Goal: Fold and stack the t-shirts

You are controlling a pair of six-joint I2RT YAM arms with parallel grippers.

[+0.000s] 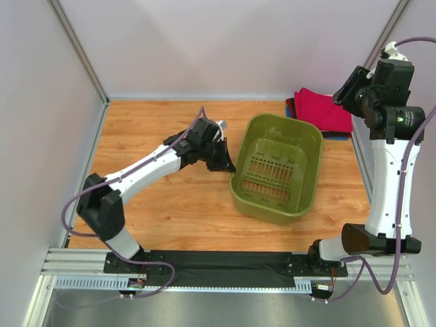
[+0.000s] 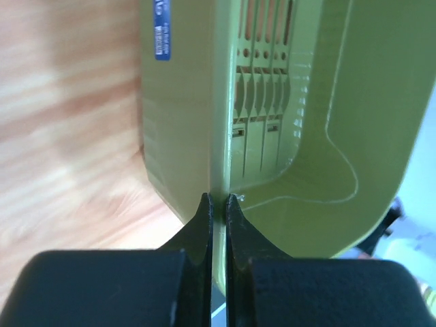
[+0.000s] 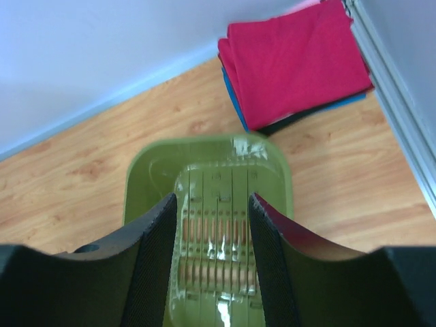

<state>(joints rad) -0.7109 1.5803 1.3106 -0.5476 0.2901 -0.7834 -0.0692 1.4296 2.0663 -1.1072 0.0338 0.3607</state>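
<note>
A folded crimson-red t-shirt lies on top of a stack at the back right corner, with blue and black edges showing under it. The pink one is not visible. My left gripper is shut on the left rim of the olive-green basket; its fingers pinch the basket wall. My right gripper is open and empty, held high above the basket, apart from the shirts.
The basket holds nothing. A metal frame post and white walls close in the right side, next to the shirt stack. The wooden table ends at a black rail along the near edge.
</note>
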